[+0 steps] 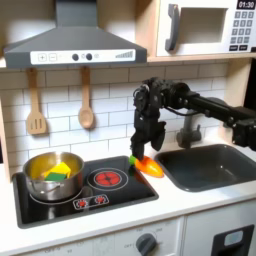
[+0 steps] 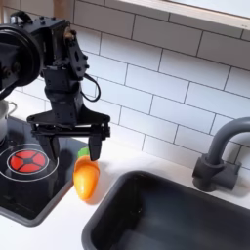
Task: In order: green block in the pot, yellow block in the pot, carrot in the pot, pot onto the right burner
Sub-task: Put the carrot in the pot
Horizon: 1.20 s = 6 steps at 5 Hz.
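The silver pot (image 1: 40, 185) stands on the left burner in the first exterior view, and its rim (image 2: 4, 115) shows at the second exterior view's left edge. Inside it lie the yellow block (image 1: 64, 166) and the green block (image 1: 53, 175). The orange carrot (image 1: 149, 167) (image 2: 86, 180) lies on the counter between the stove and the sink, its green leafy end toward the wall. My gripper (image 1: 142, 151) (image 2: 68, 143) hangs open just above the carrot's leafy end, fingers spread wide, holding nothing.
The black stove (image 1: 120, 193) carries a red right burner (image 1: 107, 178) (image 2: 23, 159) beside the pot. A dark sink (image 1: 215, 165) (image 2: 166, 217) with a faucet (image 1: 188, 130) (image 2: 221, 156) lies past the carrot. Wooden utensils (image 1: 86, 105) hang on the tiled wall.
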Motion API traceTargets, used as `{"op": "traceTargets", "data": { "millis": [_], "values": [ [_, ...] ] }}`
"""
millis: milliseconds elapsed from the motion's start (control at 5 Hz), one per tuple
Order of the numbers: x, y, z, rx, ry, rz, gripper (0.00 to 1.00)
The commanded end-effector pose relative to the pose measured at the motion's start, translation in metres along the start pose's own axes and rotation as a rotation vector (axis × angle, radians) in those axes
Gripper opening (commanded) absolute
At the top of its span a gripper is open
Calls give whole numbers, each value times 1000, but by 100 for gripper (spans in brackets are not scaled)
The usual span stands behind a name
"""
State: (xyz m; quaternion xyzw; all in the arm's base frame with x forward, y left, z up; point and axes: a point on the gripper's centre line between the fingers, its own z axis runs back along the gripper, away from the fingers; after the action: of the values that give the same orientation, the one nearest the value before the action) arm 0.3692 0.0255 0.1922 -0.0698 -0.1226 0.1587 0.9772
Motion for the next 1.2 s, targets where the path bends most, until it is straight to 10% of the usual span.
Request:
{"op": "traceTargets", "data": {
  "millis": [0, 1000],
  "values": [
    [-1, -3, -10, 36, 49, 3, 100],
    [-2, -4, -49, 83, 149, 3, 100]
  ]
}}
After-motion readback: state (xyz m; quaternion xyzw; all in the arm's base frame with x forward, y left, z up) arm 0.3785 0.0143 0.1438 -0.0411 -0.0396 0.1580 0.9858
